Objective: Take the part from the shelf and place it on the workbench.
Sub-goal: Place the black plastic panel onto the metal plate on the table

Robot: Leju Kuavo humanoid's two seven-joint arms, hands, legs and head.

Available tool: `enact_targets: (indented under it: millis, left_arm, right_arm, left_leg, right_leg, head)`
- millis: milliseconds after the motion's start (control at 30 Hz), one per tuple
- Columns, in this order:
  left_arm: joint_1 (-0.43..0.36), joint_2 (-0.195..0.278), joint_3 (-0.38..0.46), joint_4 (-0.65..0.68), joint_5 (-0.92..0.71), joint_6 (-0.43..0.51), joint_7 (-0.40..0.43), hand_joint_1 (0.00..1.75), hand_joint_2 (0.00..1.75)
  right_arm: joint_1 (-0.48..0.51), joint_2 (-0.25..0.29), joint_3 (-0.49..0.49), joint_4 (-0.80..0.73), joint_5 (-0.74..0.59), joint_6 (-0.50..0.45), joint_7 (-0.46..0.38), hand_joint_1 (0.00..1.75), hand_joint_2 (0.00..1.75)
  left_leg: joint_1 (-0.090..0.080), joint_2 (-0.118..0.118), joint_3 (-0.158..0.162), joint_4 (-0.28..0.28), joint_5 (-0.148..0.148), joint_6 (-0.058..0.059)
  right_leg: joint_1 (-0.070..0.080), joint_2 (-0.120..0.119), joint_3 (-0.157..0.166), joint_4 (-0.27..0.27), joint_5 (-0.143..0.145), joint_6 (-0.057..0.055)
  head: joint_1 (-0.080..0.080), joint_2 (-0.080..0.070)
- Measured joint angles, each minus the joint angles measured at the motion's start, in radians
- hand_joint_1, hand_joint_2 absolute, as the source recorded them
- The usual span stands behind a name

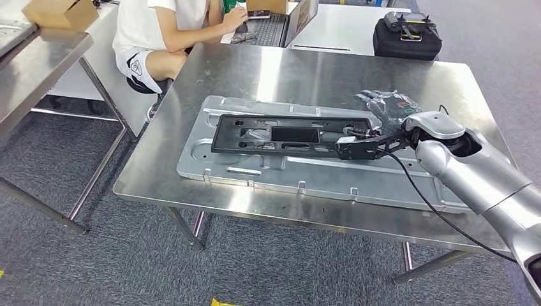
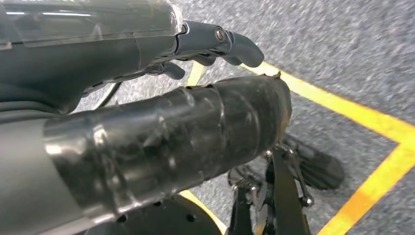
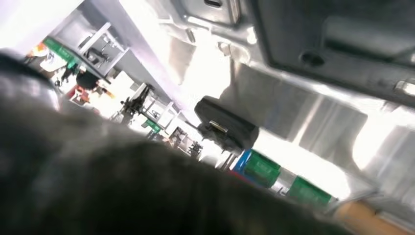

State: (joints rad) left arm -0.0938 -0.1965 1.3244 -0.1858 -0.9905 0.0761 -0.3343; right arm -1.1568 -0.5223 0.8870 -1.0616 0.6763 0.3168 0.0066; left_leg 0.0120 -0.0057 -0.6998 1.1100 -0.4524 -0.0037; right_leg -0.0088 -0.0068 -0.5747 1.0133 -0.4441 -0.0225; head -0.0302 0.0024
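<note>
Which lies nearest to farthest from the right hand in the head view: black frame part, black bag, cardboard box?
1. Black frame part: right at the right hand, on the silver panel.
2. Black bag: far table, behind the hand.
3. Cardboard box: far left corner.

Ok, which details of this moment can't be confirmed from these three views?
- Right hand: in the head view, a glossy blur at the black part's end; contact unclear.
- Right wrist view: dark blur covers the hand; fingers unreadable.
- Left hand: fingers nearly straight above the floor, palm hidden.
- Silver panel: right end partly hidden by the right arm.
</note>
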Motion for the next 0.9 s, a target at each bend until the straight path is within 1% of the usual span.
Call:
enact_targets:
  millis: [33, 67, 100, 133, 167, 200, 233, 267, 300, 333, 400, 433, 467, 500, 533, 567, 600, 633, 667, 700, 733, 767, 800, 833, 867, 900]
  left_arm:
    - [0.0, 0.0, 0.001, 0.0, 0.001, -0.002, 0.001, 0.0, 0.0]
    - [0.0, 0.0, 0.001, 0.0, 0.002, -0.004, 0.002, 0.0, 0.0]
    - [0.0, 0.0, 0.002, 0.0, 0.003, -0.006, 0.003, 0.0, 0.0]
    - [0.0, 0.0, 0.003, 0.0, 0.004, -0.008, 0.005, 0.0, 0.0]
    - [0.0, 0.001, 0.003, 0.0, 0.004, -0.01, 0.007, 0.0, 0.0]
    - [-0.001, 0.001, 0.004, 0.0, 0.005, -0.011, 0.009, 0.0, 0.0]
    - [-0.002, 0.002, 0.004, 0.0, 0.005, -0.013, 0.01, 0.0, 0.0]
    - [-0.004, 0.002, 0.004, 0.0, 0.005, -0.014, 0.011, 0.0, 0.0]
    - [-0.005, 0.003, 0.005, 0.0, 0.005, -0.016, 0.011, 0.0, 0.0]
    - [-0.006, 0.003, 0.005, 0.0, 0.006, -0.018, 0.012, 0.0, 0.0]
    - [-0.004, 0.003, 0.005, 0.0, 0.006, -0.022, 0.012, 0.0, 0.0]
    - [-0.004, 0.003, 0.005, 0.0, 0.006, -0.024, 0.012, 0.0, 0.0]
    - [-0.004, 0.004, 0.005, 0.0, 0.006, -0.026, 0.011, 0.0, 0.0]
    - [-0.005, 0.004, 0.005, 0.0, 0.006, -0.028, 0.011, 0.0, 0.0]
    - [-0.005, 0.005, 0.005, 0.0, 0.006, -0.029, 0.01, 0.0, 0.0]
    - [-0.005, 0.005, 0.005, 0.0, 0.006, -0.03, 0.009, 0.0, 0.0]
    - [-0.004, 0.005, 0.005, 0.0, 0.005, -0.031, 0.009, 0.0, 0.0]
    - [-0.004, 0.005, 0.005, 0.0, 0.004, -0.031, 0.009, 0.0, 0.0]
    - [-0.004, 0.005, 0.005, 0.0, 0.003, -0.031, 0.009, 0.0, 0.0]
    - [-0.004, 0.005, 0.005, 0.0, 0.002, -0.032, 0.009, 0.0, 0.0]
    - [-0.005, 0.005, 0.005, 0.0, 0.001, -0.032, 0.009, 0.0, 0.0]
    - [-0.005, 0.005, 0.005, 0.0, 0.0, -0.032, 0.009, 0.0, 0.0]
    - [-0.005, 0.004, 0.005, 0.0, -0.001, -0.032, 0.009, 0.0, 0.0]
    - [-0.005, 0.004, 0.005, 0.0, -0.002, -0.032, 0.009, 0.0, 0.0]
    - [-0.005, 0.003, 0.005, 0.0, -0.003, -0.032, 0.008, 0.0, 0.0]
    - [-0.004, 0.004, 0.005, 0.0, -0.004, -0.031, 0.008, 0.0, 0.0]
  right_arm:
    - [-0.007, 0.0, 0.0, 0.0, -0.001, 0.003, 0.003, 0.0, 0.0]
    - [-0.015, 0.0, 0.0, 0.002, -0.003, 0.006, 0.006, 0.0, 0.0]
    - [-0.023, 0.0, 0.0, 0.003, -0.003, 0.009, 0.007, 0.0, 0.0]
    - [-0.03, -0.001, 0.0, 0.005, -0.003, 0.012, 0.008, 0.0, 0.0]
    - [-0.036, -0.001, 0.0, 0.007, -0.004, 0.013, 0.009, 0.0, 0.0]
    - [-0.042, -0.002, 0.0, 0.008, -0.004, 0.015, 0.009, 0.0, 0.0]
    - [-0.048, -0.002, 0.0, 0.009, -0.004, 0.015, 0.01, 0.0, 0.0]
    - [-0.054, -0.003, -0.001, 0.011, -0.004, 0.015, 0.01, 0.0, 0.0]
    - [-0.06, -0.005, -0.001, 0.012, -0.004, 0.015, 0.01, 0.0, 0.0]
    - [-0.065, -0.006, -0.001, 0.013, -0.003, 0.015, 0.011, 0.0, 0.0]
    - [-0.072, -0.008, -0.001, 0.015, -0.003, 0.015, 0.011, 0.0, 0.0]
    - [-0.075, -0.01, -0.001, 0.017, -0.002, 0.015, 0.011, 0.0, 0.0]
    - [-0.079, -0.012, -0.001, 0.018, -0.002, 0.015, 0.011, 0.0, 0.0]
    - [-0.083, -0.015, -0.001, 0.02, -0.002, 0.015, 0.011, 0.0, 0.0]
    - [-0.087, -0.018, -0.001, 0.021, -0.002, 0.014, 0.012, 0.0, 0.0]
    - [-0.089, -0.02, -0.001, 0.021, -0.003, 0.014, 0.013, 0.0, 0.0]
    - [-0.089, -0.023, -0.001, 0.022, -0.003, 0.013, 0.013, 0.0, 0.0]
    - [-0.088, -0.026, 0.0, 0.022, -0.004, 0.012, 0.014, 0.0, 0.0]
    - [-0.087, -0.029, 0.0, 0.022, -0.005, 0.011, 0.014, 0.0, 0.0]
    - [-0.088, -0.032, 0.0, 0.022, -0.006, 0.01, 0.014, 0.0, 0.0]
    - [-0.089, -0.035, 0.0, 0.021, -0.007, 0.007, 0.014, 0.0, 0.0]
    - [-0.091, -0.038, 0.0, 0.02, -0.008, 0.004, 0.015, 0.0, 0.0]
    - [-0.092, -0.042, -0.001, 0.019, -0.009, 0.0, 0.015, 0.0, 0.0]
    - [-0.093, -0.047, -0.001, 0.018, -0.01, -0.003, 0.015, 0.0, 0.0]
    - [-0.093, -0.052, -0.002, 0.016, -0.01, -0.005, 0.015, 0.0, 0.0]
    - [-0.092, -0.058, -0.002, 0.016, -0.011, -0.007, 0.015, 0.0, 0.0]
  left_leg:
    - [0.0, 0.0, -0.019, 0.06, -0.047, -0.004]
    - [0.001, 0.001, -0.035, 0.124, -0.088, -0.007]
    - [0.002, 0.001, -0.04, 0.169, -0.113, -0.009]
    - [0.002, 0.001, -0.028, 0.183, -0.122, -0.01]
    - [0.002, 0.001, 0.004, 0.159, -0.114, -0.01]
    - [0.002, 0.001, 0.05, 0.103, -0.098, -0.008]
    - [0.001, 0.001, 0.099, 0.032, -0.086, -0.003]
    - [-0.001, 0.0, 0.136, -0.024, -0.075, 0.003]
    - [-0.003, -0.001, 0.156, -0.06, -0.068, 0.01]
    - [-0.006, -0.002, 0.161, -0.077, -0.064, 0.017]
    - [-0.008, -0.002, 0.153, -0.082, -0.042, 0.031]
    - [-0.007, 0.0, 0.148, -0.088, -0.028, 0.038]
    - [-0.005, 0.002, 0.142, -0.095, -0.014, 0.046]
    - [-0.004, 0.004, 0.133, -0.1, 0.0, 0.051]
    - [-0.005, 0.005, 0.121, -0.101, 0.011, 0.054]
    - [-0.006, 0.005, 0.108, -0.1, 0.021, 0.056]
    - [-0.007, 0.005, 0.094, -0.098, 0.03, 0.056]
    - [-0.008, 0.005, 0.08, -0.094, 0.039, 0.056]
    - [-0.008, 0.005, 0.066, -0.091, 0.046, 0.056]
    - [-0.008, 0.005, 0.053, -0.087, 0.054, 0.054]
    - [-0.008, 0.004, 0.042, -0.083, 0.062, 0.052]
    - [-0.009, 0.004, 0.034, -0.081, 0.069, 0.049]
    - [-0.009, 0.003, 0.03, -0.082, 0.077, 0.044]
    - [-0.008, 0.003, 0.029, -0.083, 0.085, 0.039]
    - [-0.007, 0.002, 0.029, -0.087, 0.094, 0.033]
    - [-0.008, 0.001, 0.028, -0.091, 0.101, 0.027]
  right_leg:
    - [0.0, 0.0, -0.012, 0.001, 0.008, -0.004]
    - [0.001, 0.0, -0.025, 0.004, 0.015, -0.005]
    - [0.002, 0.0, -0.039, 0.008, 0.023, -0.005]
    - [0.002, 0.0, -0.052, 0.012, 0.03, -0.004]
    - [0.003, 0.0, -0.065, 0.016, 0.037, -0.002]
    - [0.003, 0.0, -0.075, 0.02, 0.044, 0.001]
    - [0.004, 0.0, -0.085, 0.025, 0.049, 0.005]
    - [0.005, 0.0, -0.092, 0.029, 0.055, 0.01]
    - [0.005, -0.001, -0.097, 0.031, 0.061, 0.015]
    - [0.006, -0.002, -0.1, 0.03, 0.068, 0.021]
    - [0.003, -0.001, -0.104, 0.024, 0.083, 0.034]
    - [0.002, 0.002, -0.11, 0.029, 0.077, 0.04]
    - [0.001, 0.006, -0.119, 0.044, 0.056, 0.045]
    - [0.0, 0.01, -0.134, 0.082, 0.015, 0.049]
    - [-0.001, 0.011, -0.149, 0.136, -0.036, 0.054]
    - [-0.002, 0.011, -0.163, 0.198, -0.081, 0.057]
    - [-0.003, 0.01, -0.171, 0.254, -0.112, 0.059]
    - [-0.003, 0.01, -0.164, 0.282, -0.119, 0.06]
    - [-0.004, 0.01, -0.14, 0.276, -0.108, 0.06]
    - [-0.004, 0.01, -0.099, 0.234, -0.087, 0.058]
    - [-0.003, 0.01, -0.045, 0.167, -0.072, 0.053]
    - [0.0, 0.01, 0.005, 0.098, -0.066, 0.048]
    - [0.004, 0.01, 0.041, 0.046, -0.065, 0.042]
    - [0.008, 0.01, 0.059, 0.014, -0.068, 0.036]
    - [0.012, 0.01, 0.061, 0.005, -0.065, 0.031]
    - [0.011, 0.008, 0.057, 0.001, -0.054, 0.024]
  head:
    - [0.0, 0.0]
    - [-0.001, 0.0]
    - [-0.001, 0.0]
    - [-0.001, 0.0]
    - [-0.001, 0.0]
    - [-0.001, 0.0]
    - [-0.001, 0.0]
    - [0.0, 0.0]
    - [0.0, 0.0]
    - [0.001, 0.0]
    - [0.001, 0.0]
    - [0.002, 0.0]
    - [0.003, 0.0]
    - [0.005, 0.0]
    - [0.007, 0.0]
    - [0.007, 0.0]
    - [0.007, 0.0]
    - [0.007, 0.0]
    - [0.007, 0.0]
    - [0.007, 0.0]
    - [0.007, 0.0]
    - [0.006, 0.0]
    - [0.006, 0.0]
    - [0.006, 0.0]
    - [0.006, 0.0]
    - [0.006, 0.0]
